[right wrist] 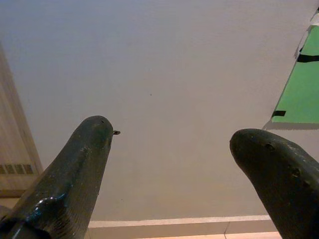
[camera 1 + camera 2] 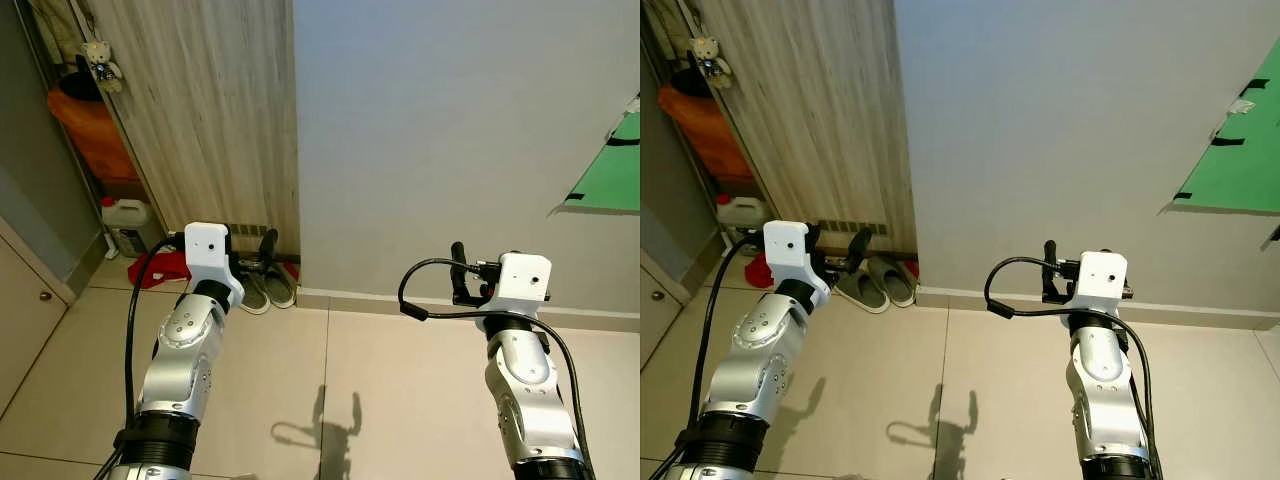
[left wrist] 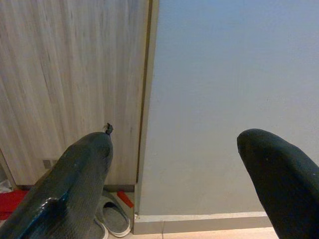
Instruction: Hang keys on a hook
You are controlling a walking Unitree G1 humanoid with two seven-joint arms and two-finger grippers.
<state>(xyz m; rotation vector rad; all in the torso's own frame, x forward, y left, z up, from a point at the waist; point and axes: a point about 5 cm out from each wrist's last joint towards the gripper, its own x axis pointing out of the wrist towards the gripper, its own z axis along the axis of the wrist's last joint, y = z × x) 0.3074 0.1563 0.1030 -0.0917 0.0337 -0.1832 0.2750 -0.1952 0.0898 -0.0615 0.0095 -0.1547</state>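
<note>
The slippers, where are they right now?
The slippers sit on the floor at the foot of the wooden panel, just ahead of the left gripper, beside the grey wall's corner.

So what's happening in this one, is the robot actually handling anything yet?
Not yet. The robot faces a grey wall beside a wooden panel, both arms raised. The left gripper and the right gripper are open and empty. Slippers lie on the floor by the panel, and a green sheet is taped to the wall.
</note>
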